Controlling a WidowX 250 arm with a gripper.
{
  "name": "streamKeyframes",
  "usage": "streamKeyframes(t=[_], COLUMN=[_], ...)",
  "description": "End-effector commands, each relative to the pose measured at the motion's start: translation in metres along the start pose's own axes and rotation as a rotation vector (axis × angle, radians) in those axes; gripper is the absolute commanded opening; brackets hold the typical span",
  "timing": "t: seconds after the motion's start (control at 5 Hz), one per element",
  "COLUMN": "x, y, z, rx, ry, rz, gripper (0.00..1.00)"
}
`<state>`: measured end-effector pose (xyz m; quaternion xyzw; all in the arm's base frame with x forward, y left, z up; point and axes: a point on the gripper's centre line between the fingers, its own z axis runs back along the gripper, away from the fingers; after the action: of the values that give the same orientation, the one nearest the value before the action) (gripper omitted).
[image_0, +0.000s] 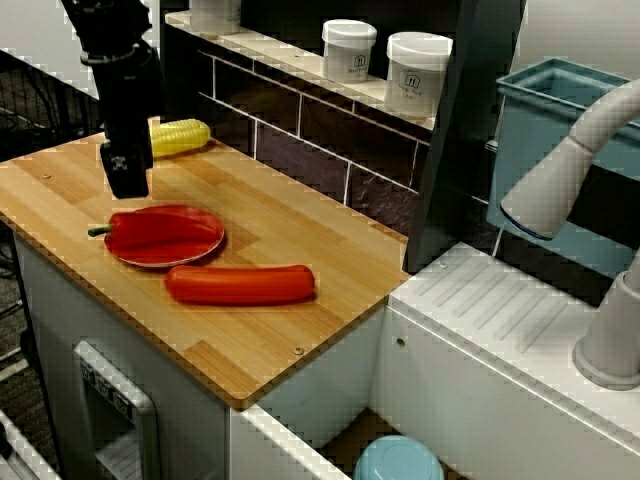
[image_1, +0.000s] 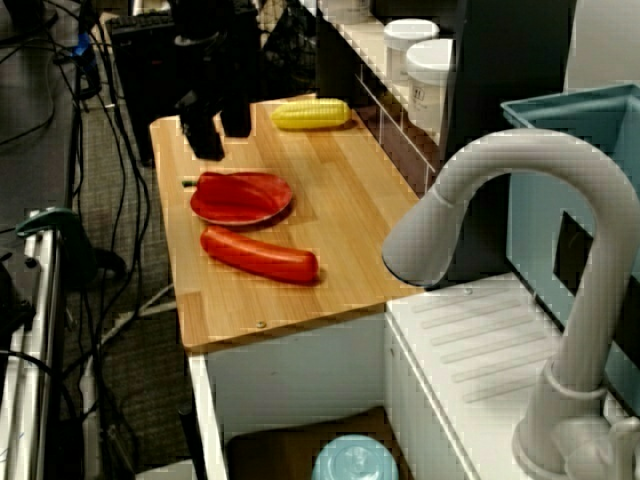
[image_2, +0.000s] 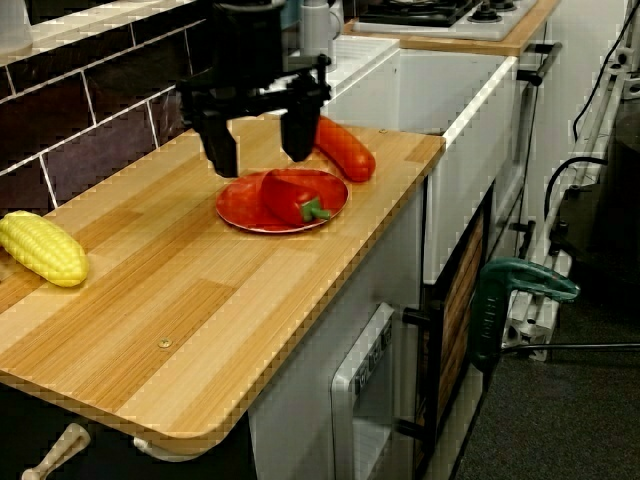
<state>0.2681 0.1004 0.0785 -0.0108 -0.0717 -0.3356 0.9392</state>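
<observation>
My black gripper (image_2: 260, 150) hangs open over the wooden counter (image_2: 180, 300), its two fingers spread with nothing between them. Just below and in front of it, a red bell pepper (image_2: 290, 195) lies on a red plate (image_2: 240, 212). In the view facing the tiled wall, the gripper (image_0: 127, 175) hovers by the plate's (image_0: 165, 252) corn-side edge, a little above the wood. The pepper (image_0: 160, 228) touches no finger. In the view over the faucet, the gripper (image_1: 220, 135) stands between the plate (image_1: 255, 213) and a yellow corn cob (image_1: 312, 114).
A long red sausage-shaped piece (image_0: 240, 285) lies beyond the plate toward the sink. White jars (image_0: 417, 72) stand on the tiled ledge. A grey faucet (image_0: 570, 170), a blue bin (image_0: 560, 110) and a white drainboard (image_0: 500, 300) lie to the right. A green clamp (image_2: 520, 282) sits beside the counter.
</observation>
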Motion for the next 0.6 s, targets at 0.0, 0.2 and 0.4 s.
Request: streamKeyframes(t=[0.0,0.2,0.4], x=[-0.016,-0.017,-0.009], y=[0.041,0.055,0.074], z=[0.008,0.004,-0.001], rx=[0.111,0.139,0.2], ry=[-0.016,-0.036,-0.06], rz=[0.116,0.204,0.286], gripper=[1.0,1.0,1.0])
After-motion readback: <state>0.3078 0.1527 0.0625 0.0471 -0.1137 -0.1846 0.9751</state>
